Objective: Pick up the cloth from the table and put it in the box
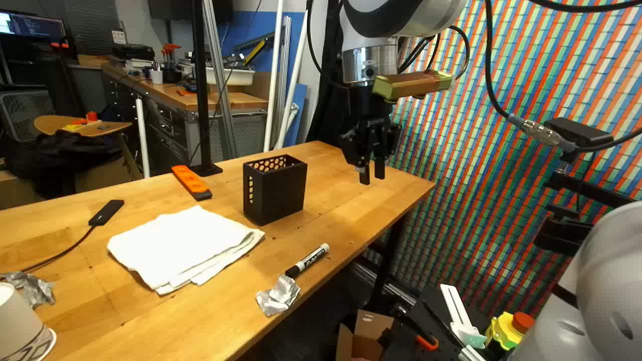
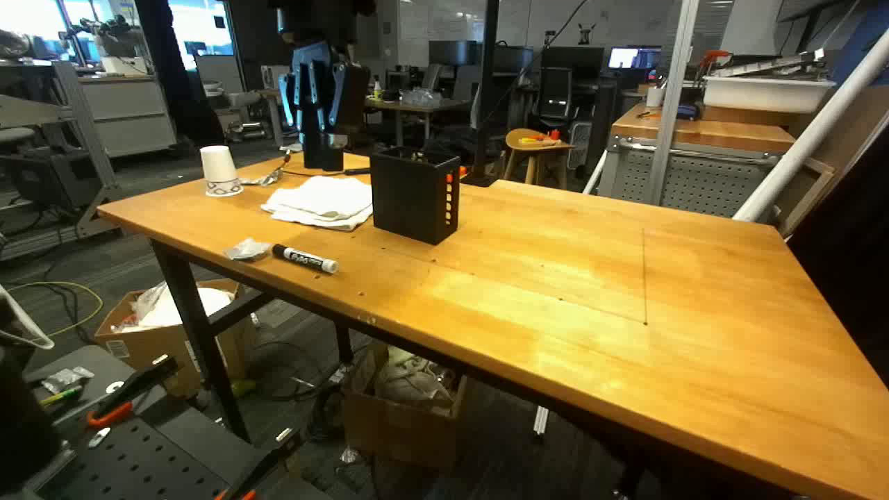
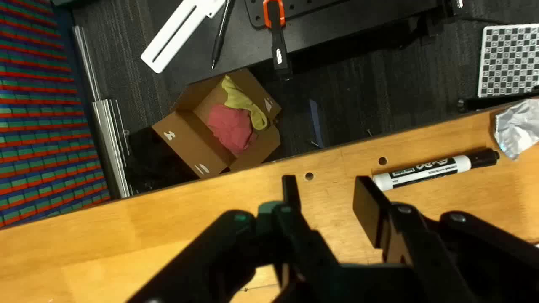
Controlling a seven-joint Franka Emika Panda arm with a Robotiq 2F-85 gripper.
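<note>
2 exterior views angle down on the table (image 2: 555, 278) from roughly opposite ends, both catching box (image 1: 278, 193) and cloth (image 1: 183, 245). Wrist view: closer, steeply down past the gripper (image 3: 328, 193). Marker (image 3: 433, 169) in all 3.

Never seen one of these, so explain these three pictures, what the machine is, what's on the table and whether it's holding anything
The machine is a robot arm. At its tip, the end effector has two black fingers. Two pictures are taken from outside the robot, viewing the wooden table from different places; the third is taken from its wrist, looking down past the fingers.

On the table are a folded white cloth, an open-topped black box, a marker, crumpled foil, an upturned paper cup, an orange-and-black bar and a small black corded device.

Nothing is held: the fingers stand apart, and the cloth lies outside the box.
</note>
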